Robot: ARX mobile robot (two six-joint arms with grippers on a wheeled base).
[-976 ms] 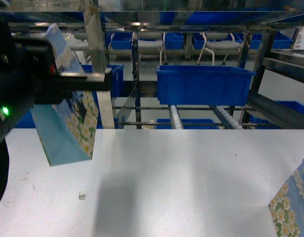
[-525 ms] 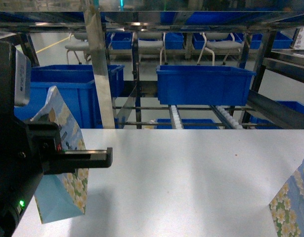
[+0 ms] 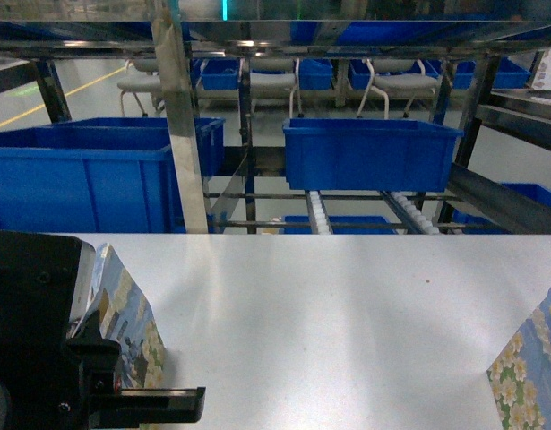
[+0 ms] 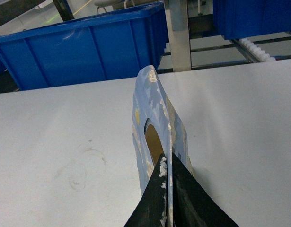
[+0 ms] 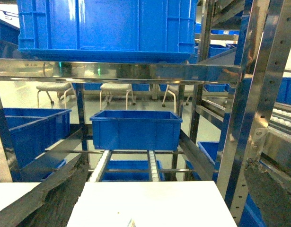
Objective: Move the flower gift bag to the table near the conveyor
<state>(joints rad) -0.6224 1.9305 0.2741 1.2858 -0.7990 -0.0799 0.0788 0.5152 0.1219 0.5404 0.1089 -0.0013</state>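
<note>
Head view: left pincer [image 4: 166, 177], clamped on flower gift bag [image 3: 123, 318] top edge, has dropped to lower left; bag near worktop [image 3: 347, 322], release likely next. Right pincer state: open, holding nothing.

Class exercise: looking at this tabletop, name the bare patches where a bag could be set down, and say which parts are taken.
The table is bare across its middle, from the conveyor edge toward the camera. The left corner is taken by the left pincer shut on the flower gift bag; a second bag fills the right corner.
</note>
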